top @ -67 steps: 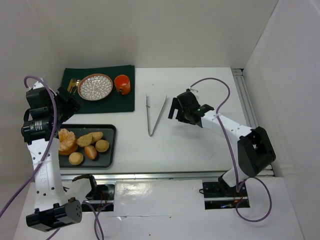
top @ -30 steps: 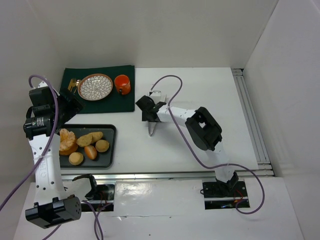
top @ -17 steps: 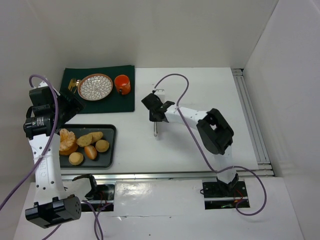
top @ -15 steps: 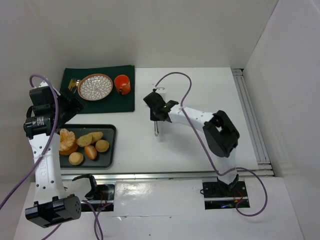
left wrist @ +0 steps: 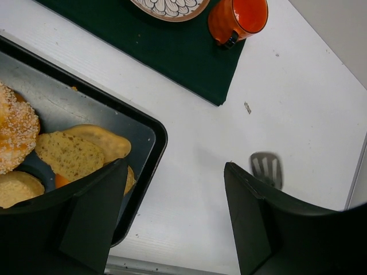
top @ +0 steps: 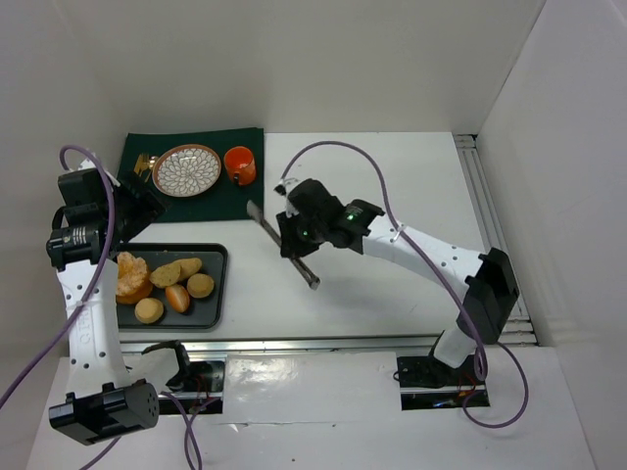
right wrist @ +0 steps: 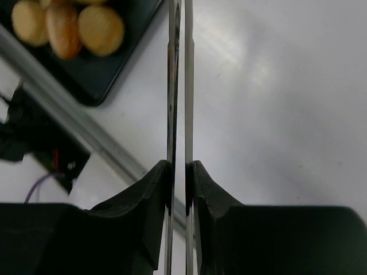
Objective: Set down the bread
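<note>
While right gripper [right wrist: 179, 172] clamps thin metal tongs [right wrist: 178, 86] fully closed, arms pressed together, tongs slant above white table [top: 392, 176] centre, right of black tray [top: 221, 284]. Tan and golden-brown bread rolls [top: 167, 284] lie in tray, near left. Left gripper [left wrist: 172, 223], fingers spread wide, empty, hovers by tray's back edge.

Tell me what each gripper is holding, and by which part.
The right gripper holds the metal tongs, both of their arms pinched together between its fingers at about the middle of their length. The left gripper is open and holds nothing.
</note>
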